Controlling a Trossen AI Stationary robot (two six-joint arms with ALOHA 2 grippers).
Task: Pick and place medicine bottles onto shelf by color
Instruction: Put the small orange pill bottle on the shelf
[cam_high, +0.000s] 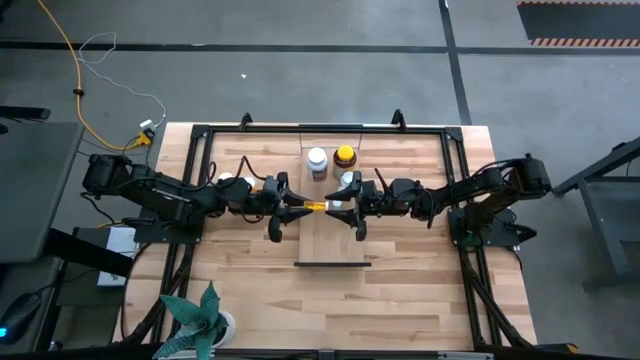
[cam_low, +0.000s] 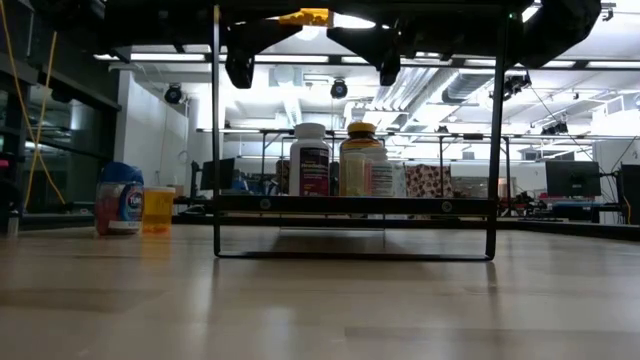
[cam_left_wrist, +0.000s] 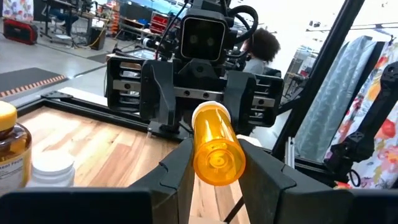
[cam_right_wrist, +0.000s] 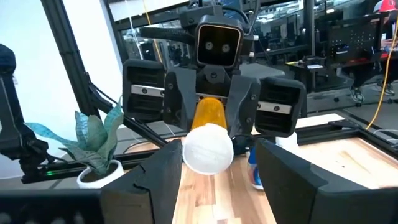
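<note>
While three bottles, two white and one amber, stand on shelf, left gripper pinches orange vial above it; right gripper, spread, brackets vial's white cap. Bottles on bench remain unsorted.

Both arms are matte black, built of chunky jointed segments with rounded motor housings at the base ends and black cable loops arching over the forearms. The left gripper and the right gripper each end in two broad, flat, dark fingers with angled inner faces. Seen head-on, each wrist carries a boxy black camera housing with two small round lenses side by side, set above a wide block with ribbed, slotted panels on both sides. Small screws dot the finger mounts. No coloured markings show on the arms.
</note>
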